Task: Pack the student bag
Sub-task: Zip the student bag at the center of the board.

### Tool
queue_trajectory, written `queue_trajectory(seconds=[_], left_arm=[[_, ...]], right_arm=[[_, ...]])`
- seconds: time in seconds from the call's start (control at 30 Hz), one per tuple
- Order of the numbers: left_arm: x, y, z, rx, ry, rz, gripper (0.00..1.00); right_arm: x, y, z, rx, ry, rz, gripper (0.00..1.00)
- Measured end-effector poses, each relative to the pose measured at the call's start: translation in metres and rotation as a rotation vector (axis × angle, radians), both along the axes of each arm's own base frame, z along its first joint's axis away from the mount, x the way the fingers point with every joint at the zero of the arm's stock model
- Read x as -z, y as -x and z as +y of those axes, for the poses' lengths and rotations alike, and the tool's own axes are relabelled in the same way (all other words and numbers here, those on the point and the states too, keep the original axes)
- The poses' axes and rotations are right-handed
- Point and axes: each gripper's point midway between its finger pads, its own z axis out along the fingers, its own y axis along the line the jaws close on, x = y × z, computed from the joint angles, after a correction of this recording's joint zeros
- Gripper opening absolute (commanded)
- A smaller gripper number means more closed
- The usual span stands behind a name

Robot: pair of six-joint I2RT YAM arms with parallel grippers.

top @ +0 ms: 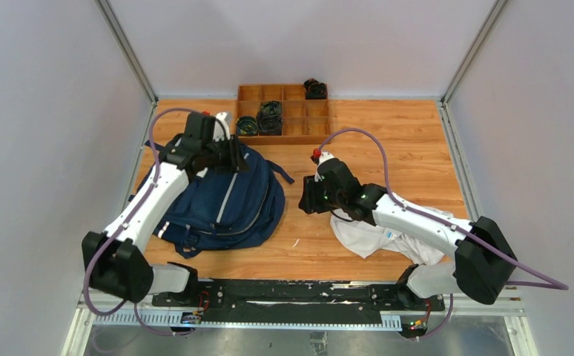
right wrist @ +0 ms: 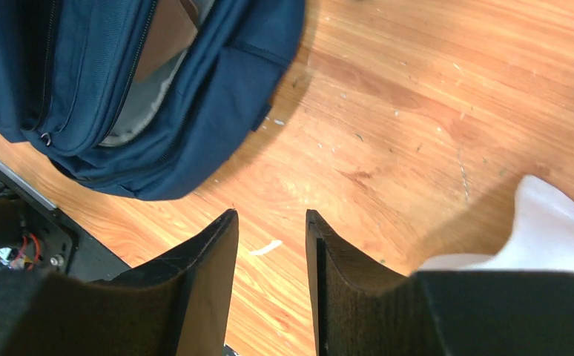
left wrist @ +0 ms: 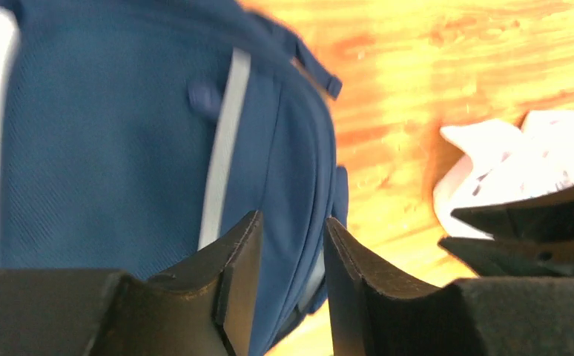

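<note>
Lying apart: one student bag [top: 221,204], one white garment [top: 362,237].

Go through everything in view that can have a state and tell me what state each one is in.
student bag: lying flat on the table, a zip open, grey lining showing.
white cloth: crumpled on the table, outside the bag.
left gripper: open, empty, over the bag.
right gripper: open, empty, above bare table.
wooden tray: some compartments hold dark rolls, the others empty.
</note>
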Motion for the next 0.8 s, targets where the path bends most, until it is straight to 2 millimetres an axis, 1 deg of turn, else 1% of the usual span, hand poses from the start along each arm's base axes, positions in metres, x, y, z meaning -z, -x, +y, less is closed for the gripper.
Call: queue_trajectory(seconds=[0.07,0.13,0.17,0.2,0.27,0.33,0.37,0.4,0.47,0.5,0.57,0.6,0.63,0.67,0.73,0.8], left_arm=[[-0.013,-0.020,-0.005,0.023,-0.044,-0.022,0.52],[-0.035,-0.044,-0.005,0.013,-0.085,-0.080,0.55],[-0.046,-0.051,-0.002,0.002,-0.103,-0.115,0.56],[-0.054,-0.053,0.002,-0.013,-0.118,-0.141,0.55],[-0.066,-0.045,0.015,-0.053,-0.150,-0.179,0.52],[-0.074,-0.023,0.034,-0.111,-0.184,-0.215,0.50],[-0.074,-0.007,0.046,-0.150,-0.206,-0.227,0.49],[-0.070,0.008,0.057,-0.185,-0.224,-0.224,0.49],[-0.057,0.032,0.069,-0.228,-0.239,-0.195,0.49],[-0.048,0.044,0.075,-0.253,-0.247,-0.175,0.50],[-0.021,0.067,0.077,-0.267,-0.259,-0.107,0.51],[-0.009,0.076,0.076,-0.273,-0.258,-0.079,0.51],[0.005,0.084,0.076,-0.280,-0.261,-0.044,0.50],[0.019,0.092,0.076,-0.292,-0.265,-0.007,0.49],[0.041,0.106,0.081,-0.328,-0.271,0.058,0.44],[0.055,0.115,0.085,-0.375,-0.267,0.101,0.45]], right_arm=[[0.005,0.002,-0.010,0.016,0.027,0.002,0.44],[0.008,0.003,-0.012,0.015,0.043,0.004,0.44],[0.008,0.003,-0.013,0.012,0.049,0.005,0.44],[0.009,0.004,-0.014,0.009,0.055,0.007,0.45],[0.011,0.004,-0.016,0.009,0.067,0.006,0.45],[0.011,0.004,-0.018,0.008,0.078,-0.001,0.45],[0.011,0.003,-0.018,0.006,0.081,-0.004,0.45],[0.011,0.003,-0.018,0.004,0.083,-0.007,0.46],[0.012,0.003,-0.018,-0.001,0.088,-0.008,0.46],[0.013,0.002,-0.017,-0.003,0.089,-0.007,0.47],[0.017,0.000,-0.013,-0.014,0.095,0.003,0.51],[0.019,-0.001,-0.010,-0.021,0.097,0.010,0.54],[0.021,-0.002,-0.007,-0.026,0.100,0.018,0.55],[0.024,-0.003,-0.004,-0.035,0.101,0.028,0.56],[0.030,-0.004,0.003,-0.054,0.102,0.049,0.58],[0.032,-0.004,0.011,-0.076,0.094,0.068,0.58]])
